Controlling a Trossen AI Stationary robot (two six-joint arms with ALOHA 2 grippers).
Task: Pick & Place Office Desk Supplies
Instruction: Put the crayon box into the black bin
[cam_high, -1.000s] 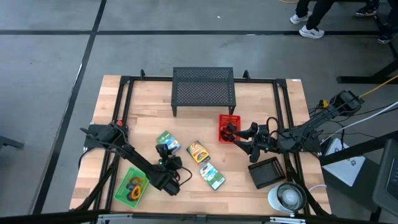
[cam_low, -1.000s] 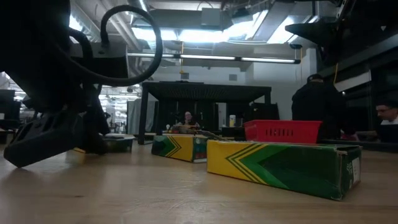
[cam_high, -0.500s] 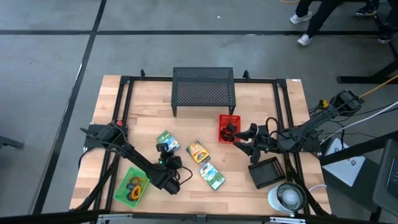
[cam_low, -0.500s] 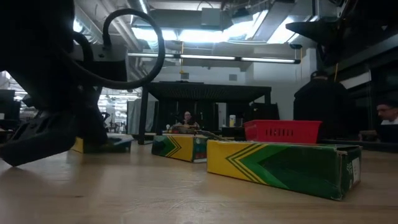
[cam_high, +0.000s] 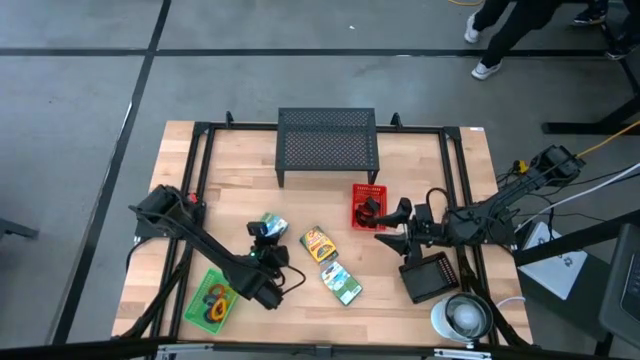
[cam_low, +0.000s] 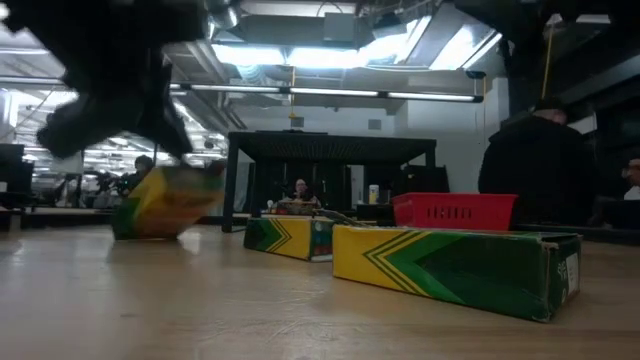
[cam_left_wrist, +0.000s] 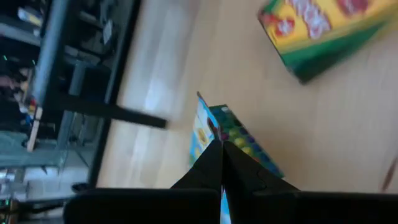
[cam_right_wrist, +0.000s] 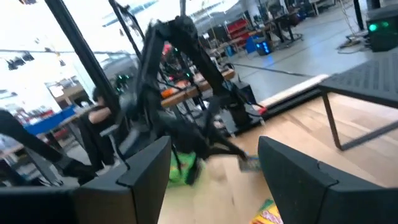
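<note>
**Lifting a crayon packet off the table**

Looking down in the high view, the left gripper (cam_high: 266, 236) sits left of centre, closed on a green packet (cam_high: 270, 225) that reads as tilted. Two more packets lie to its right: an orange-faced one (cam_high: 319, 244) and a green-and-blue one (cam_high: 342, 283) below it. A green tray of coloured loops (cam_high: 212, 299) rests at lower left. The right gripper (cam_high: 388, 229) waits right of centre, just beside a small red basket (cam_high: 367, 205), its fingers spread. A black mesh stand (cam_high: 328, 145) occupies the upper middle.

Across the low view, the half-lifted packet (cam_low: 165, 200) stands at mid-left, tipped, its lower end still on the wooden table (cam_low: 200, 310). A long green-and-yellow box (cam_low: 450, 268) lies at right, the red basket (cam_low: 455, 211) behind it.

From the left wrist view, the dark fingers (cam_left_wrist: 214, 163) meet at lower centre, pinching the edge of a blue-and-green packet (cam_left_wrist: 233, 140); another packet (cam_left_wrist: 323, 31) lies at upper right.

Through the right wrist view, two dark fingers (cam_right_wrist: 146, 180) stand wide apart with nothing between them.

My judgement: the pinch catches only a thin edge, so the tilted packet could swing or slip out during a fast carry, perhaps dropping onto its neighbours.
</note>
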